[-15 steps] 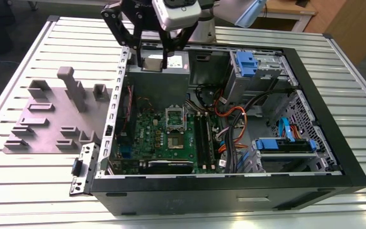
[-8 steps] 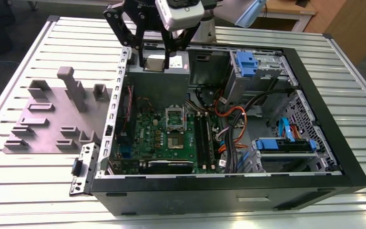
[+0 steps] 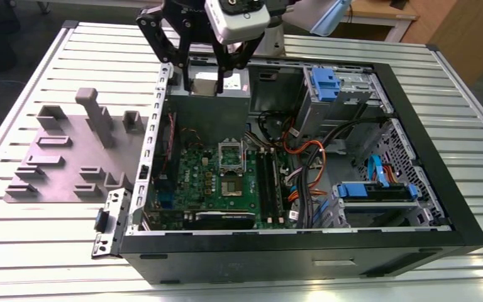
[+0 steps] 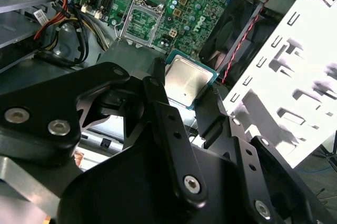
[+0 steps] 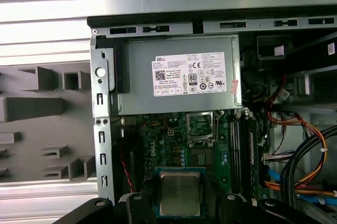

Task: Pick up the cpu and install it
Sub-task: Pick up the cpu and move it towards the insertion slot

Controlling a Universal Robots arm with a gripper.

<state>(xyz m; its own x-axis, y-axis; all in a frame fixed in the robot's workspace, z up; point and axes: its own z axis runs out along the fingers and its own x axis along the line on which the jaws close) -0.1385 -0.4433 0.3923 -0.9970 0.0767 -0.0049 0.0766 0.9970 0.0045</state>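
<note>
Cpu point(image 5: 180, 193): square, no long axis. The silvery top faces both wrist views and the exterior view. Clamped by opposite edges in the gripper point(image 5: 180, 203), aloft over the power supply point(image 5: 179, 77) of the open computer case point(image 3: 309, 261), well above the motherboard point(image 3: 216, 182).

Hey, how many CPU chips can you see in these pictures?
1. The cpu is held in the gripper's jaws, over the open computer case. Cables and drive bays could hide others.
</note>
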